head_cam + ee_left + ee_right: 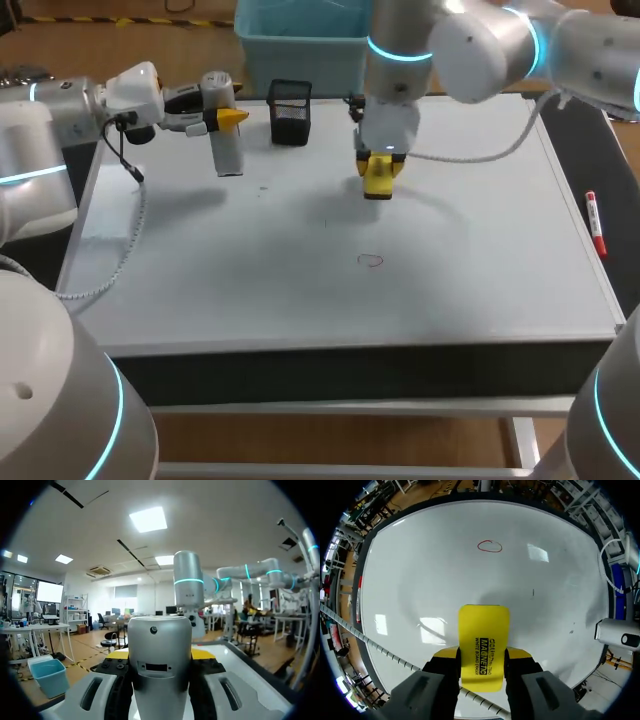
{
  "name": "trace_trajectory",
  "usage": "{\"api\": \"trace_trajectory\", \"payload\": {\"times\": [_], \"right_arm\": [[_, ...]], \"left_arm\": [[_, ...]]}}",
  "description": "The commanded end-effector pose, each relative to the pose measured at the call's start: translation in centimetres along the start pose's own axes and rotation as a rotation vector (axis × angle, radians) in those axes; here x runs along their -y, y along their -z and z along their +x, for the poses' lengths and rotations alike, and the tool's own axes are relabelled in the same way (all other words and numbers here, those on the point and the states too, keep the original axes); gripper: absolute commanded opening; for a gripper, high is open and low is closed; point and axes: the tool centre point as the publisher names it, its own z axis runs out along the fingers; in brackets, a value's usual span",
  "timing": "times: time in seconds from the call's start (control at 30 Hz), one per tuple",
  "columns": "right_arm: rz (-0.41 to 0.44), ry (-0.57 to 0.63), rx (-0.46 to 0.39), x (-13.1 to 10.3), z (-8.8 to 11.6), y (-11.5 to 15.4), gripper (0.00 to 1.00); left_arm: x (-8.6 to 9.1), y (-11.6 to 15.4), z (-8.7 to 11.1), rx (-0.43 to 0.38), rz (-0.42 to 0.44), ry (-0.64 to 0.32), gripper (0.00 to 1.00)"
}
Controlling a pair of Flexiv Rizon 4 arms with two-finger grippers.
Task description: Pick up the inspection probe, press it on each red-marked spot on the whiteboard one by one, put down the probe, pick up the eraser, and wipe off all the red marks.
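My left gripper is at the back left of the whiteboard, shut on the silver cylindrical probe, which it holds above the board. In the left wrist view the probe fills the gap between the fingers. My right gripper hangs over the middle back of the board, shut on the yellow eraser. In the right wrist view the eraser sticks out from between the fingertips. One small red ring mark lies on the board ahead of the eraser; the right wrist view also shows this mark.
A black mesh holder stands at the back of the board between the two grippers. A blue bin sits behind it. A red marker lies on the dark strip along the board's right side.
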Motion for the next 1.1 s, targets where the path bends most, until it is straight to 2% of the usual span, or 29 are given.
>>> {"api": "trace_trajectory", "payload": {"times": [0.03, 0.33, 1.1], "right_arm": [[-0.008, 0.008, -0.021, 0.3, -1.2, -0.8, 0.0], [-0.007, 0.016, -0.012, -0.2, -1.9, -1.6, 0.0], [-0.012, 0.012, 0.009, -0.2, -1.4, -3.0, 0.0]], "left_arm": [[0.1, 0.0, 0.0, 0.002, 0.001, -0.001, 0.0], [0.1, 0.0, 0.0, 0.002, 0.001, -0.001, 0.0], [0.1, 0.0, 0.0, 0.002, 0.001, -0.001, 0.0]]}}
